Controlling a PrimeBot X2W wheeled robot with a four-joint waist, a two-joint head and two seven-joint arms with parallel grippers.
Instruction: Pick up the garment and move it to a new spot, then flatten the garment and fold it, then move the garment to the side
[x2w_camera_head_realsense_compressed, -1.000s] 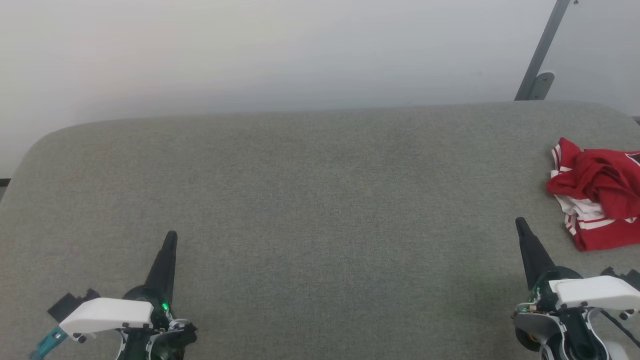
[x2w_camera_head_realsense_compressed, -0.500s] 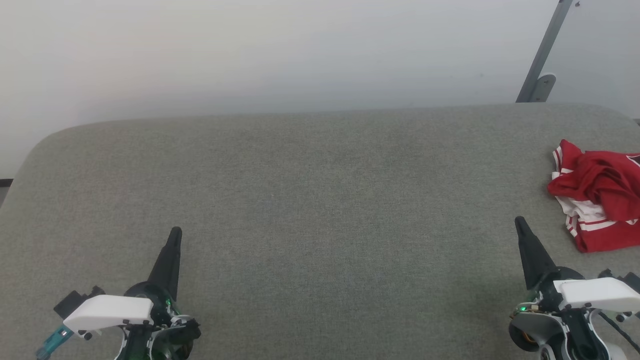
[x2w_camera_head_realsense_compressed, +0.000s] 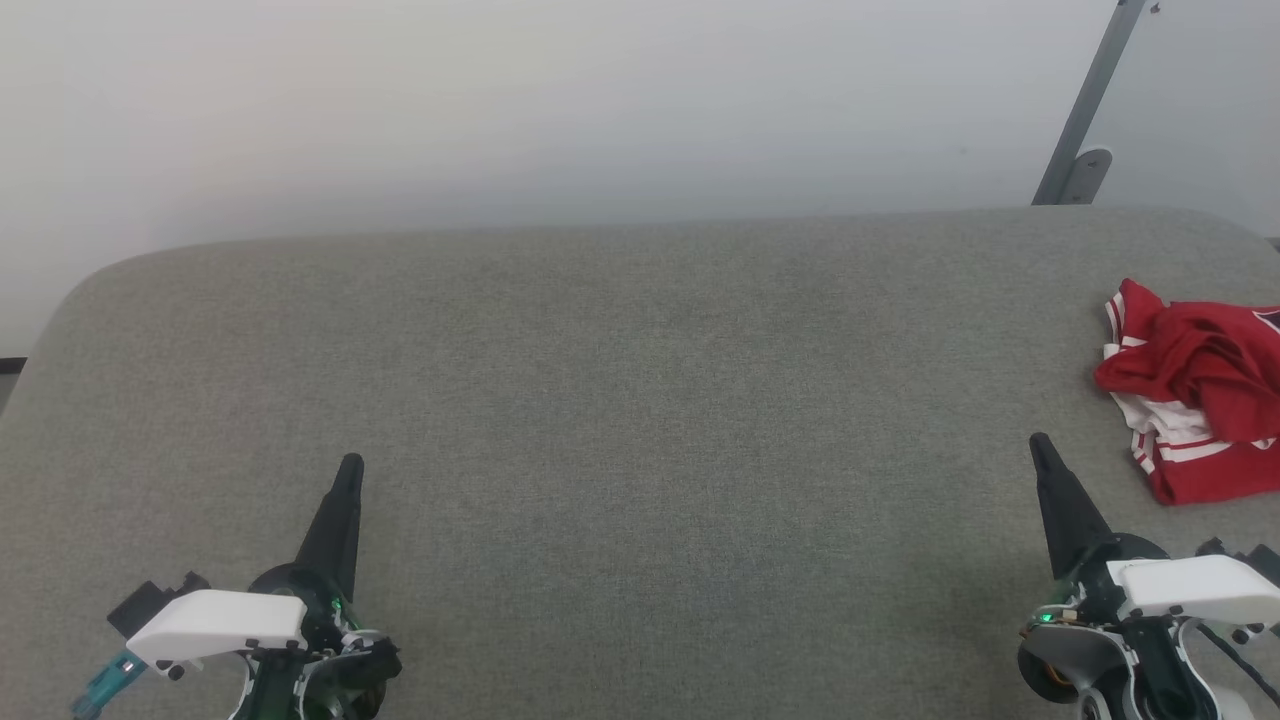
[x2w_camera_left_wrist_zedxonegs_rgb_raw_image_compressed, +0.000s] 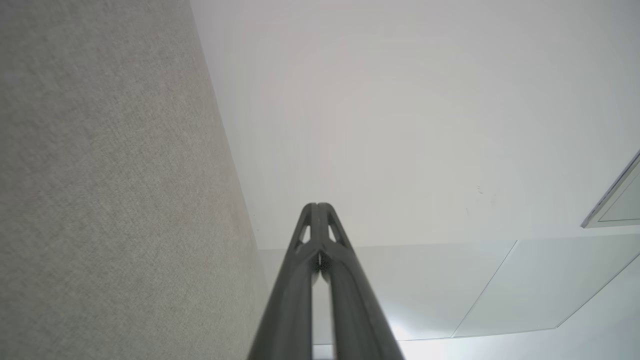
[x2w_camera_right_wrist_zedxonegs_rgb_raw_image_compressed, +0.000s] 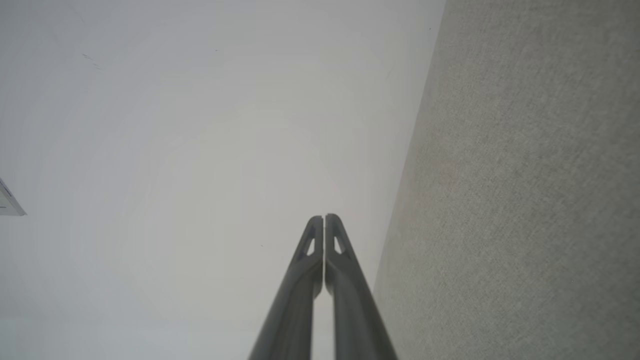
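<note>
**Crumpled jersey at the right edge, both claws shut and empty**

The garment (x2w_camera_head_realsense_compressed: 1200, 390), red with white striped trim, was seen bunched at the right edge of the grey woven surface (x2w_camera_head_realsense_compressed: 640, 380), partly cut off by the frame. Wide bare room was left across the middle, up to the rounded far corners. The left gripper (x2w_camera_head_realsense_compressed: 350, 464) and right gripper (x2w_camera_head_realsense_compressed: 1040, 442) were pressed shut on nothing, tapered dark fingers together. The right one was near the garment but apart from it.

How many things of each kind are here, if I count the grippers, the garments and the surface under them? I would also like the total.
Grippers: 2, the left gripper and the right gripper, both shut
Garments: 1, the red garment, crumpled
Surfaces: 1, the grey padded surface
Total: 4
</note>
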